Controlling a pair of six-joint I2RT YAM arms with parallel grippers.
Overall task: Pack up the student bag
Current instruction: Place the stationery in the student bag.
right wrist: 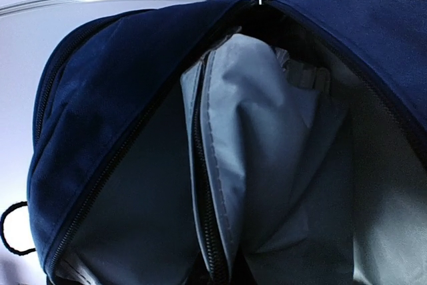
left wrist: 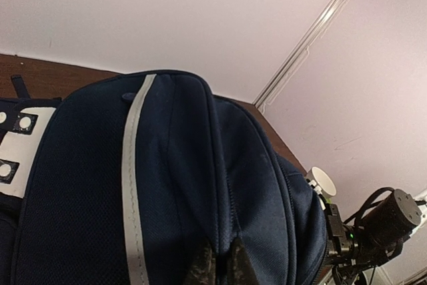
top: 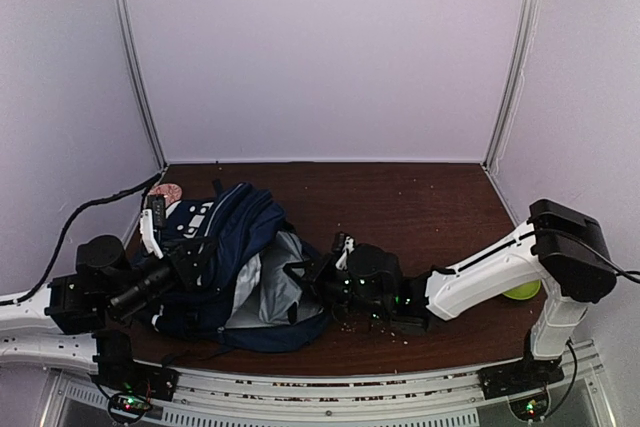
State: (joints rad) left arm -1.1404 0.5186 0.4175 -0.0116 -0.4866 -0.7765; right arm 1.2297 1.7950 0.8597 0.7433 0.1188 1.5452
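The student bag, navy with a white stripe, lies on its side at the left-centre of the brown table. Its main compartment gapes toward the right and shows grey lining. My left gripper is shut on a fold of the bag's navy fabric; its fingertips pinch a seam in the left wrist view. My right gripper is shut on the zipped edge of the grey lining at the bag's mouth. I cannot see anything loose inside the bag.
A yellow-green ball sits at the right edge behind the right arm. A pinkish round thing lies in the back left corner beside a black cable. Crumbs dot the table's near side. Pale walls enclose the table.
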